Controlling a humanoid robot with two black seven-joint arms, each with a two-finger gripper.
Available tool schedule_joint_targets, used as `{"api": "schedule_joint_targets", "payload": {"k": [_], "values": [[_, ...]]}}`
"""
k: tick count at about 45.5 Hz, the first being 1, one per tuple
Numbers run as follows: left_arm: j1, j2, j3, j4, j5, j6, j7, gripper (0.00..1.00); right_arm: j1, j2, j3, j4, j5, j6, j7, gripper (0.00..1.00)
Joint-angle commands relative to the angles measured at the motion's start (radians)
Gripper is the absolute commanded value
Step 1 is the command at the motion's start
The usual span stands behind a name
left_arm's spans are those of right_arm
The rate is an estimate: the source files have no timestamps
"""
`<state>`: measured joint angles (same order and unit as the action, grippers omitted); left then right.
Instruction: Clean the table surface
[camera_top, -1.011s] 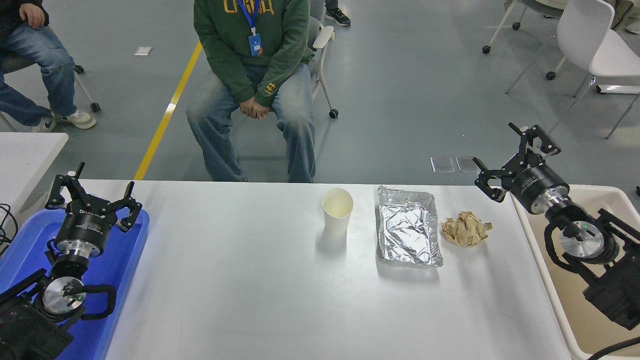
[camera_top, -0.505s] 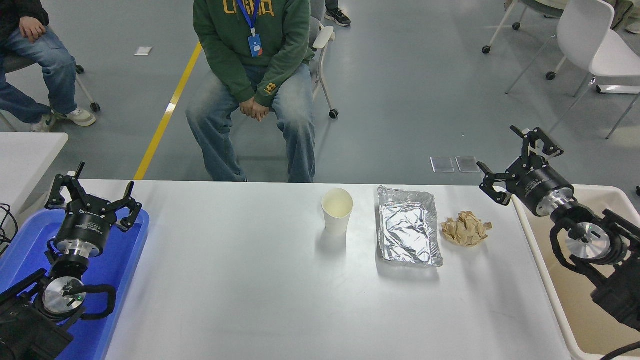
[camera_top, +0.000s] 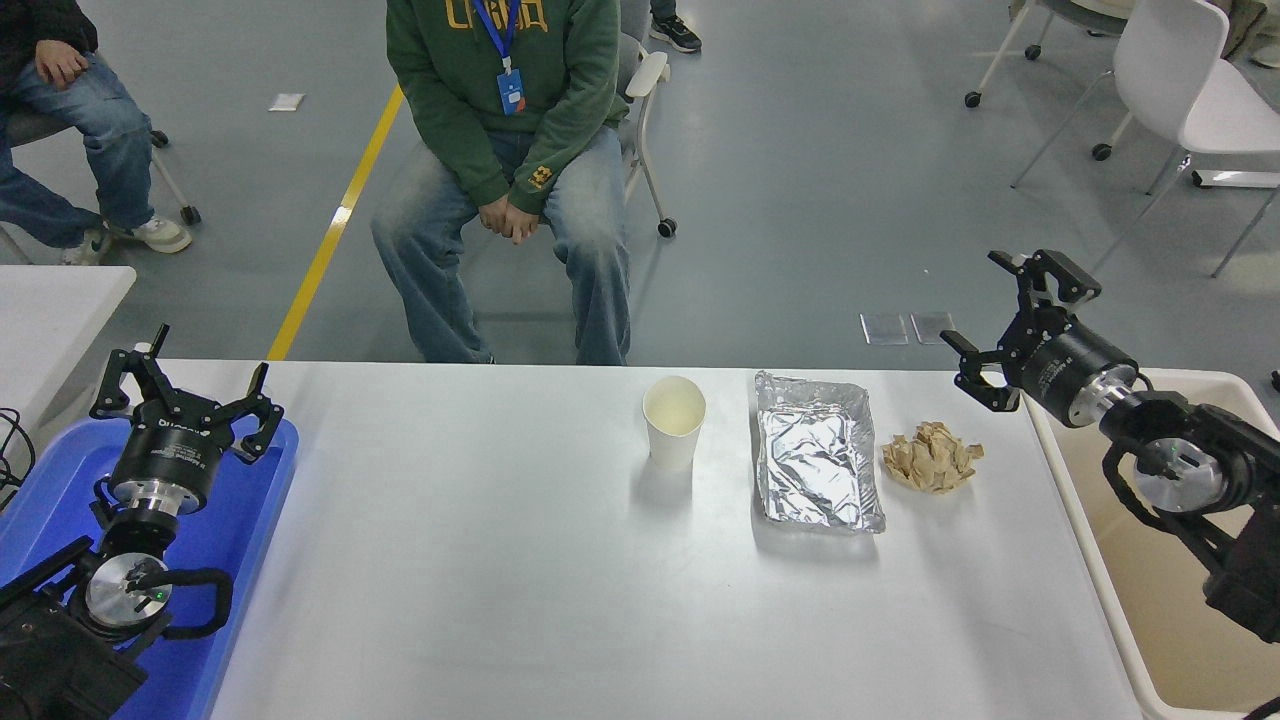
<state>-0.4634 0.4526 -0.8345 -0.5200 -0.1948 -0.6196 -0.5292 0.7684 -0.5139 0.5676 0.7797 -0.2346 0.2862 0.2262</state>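
Note:
The table surface (camera_top: 480, 590) is a wide white-grey top. On it stand a white paper cup (camera_top: 674, 420), a crumpled foil tray (camera_top: 817, 450) and a wad of crumpled brown paper (camera_top: 931, 457). My right gripper (camera_top: 980, 305) hangs open above the table's far right corner, just behind and to the right of the brown paper, with nothing between its fingers. My left gripper (camera_top: 185, 385) is parked open over the blue tray at the lower left.
A blue plastic tray (camera_top: 255, 500) lies at the table's left end and a beige bin (camera_top: 1140, 600) stands at its right end. A person in a green hoodie (camera_top: 505, 90) sits behind the far edge. A smaller white table's corner (camera_top: 55, 300) shows at left.
My right gripper has shifted a little left and turned toward the table, after dipping slightly half a second ago. The left arm and the objects have not moved.

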Motion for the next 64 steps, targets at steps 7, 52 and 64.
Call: {"api": "schedule_joint_targets", "payload": {"k": [7, 52, 64], "values": [[0.0, 0.0, 0.0, 0.0, 0.0, 0.0, 0.0, 1.0, 0.175, 0.005, -0.216, 0.101, -0.216, -0.051, -0.002, 1.0], [0.0, 0.0, 0.0, 0.0, 0.0, 0.0, 0.0, 1.0, 0.522, 0.495, -0.974, -0.207, -0.446, -0.134, -0.013, 1.0], [0.0, 0.0, 0.0, 0.0, 0.0, 0.0, 0.0, 1.0, 0.505, 0.514, -1.075, -0.359, -0.448, -0.116, -0.016, 1.0]]}}
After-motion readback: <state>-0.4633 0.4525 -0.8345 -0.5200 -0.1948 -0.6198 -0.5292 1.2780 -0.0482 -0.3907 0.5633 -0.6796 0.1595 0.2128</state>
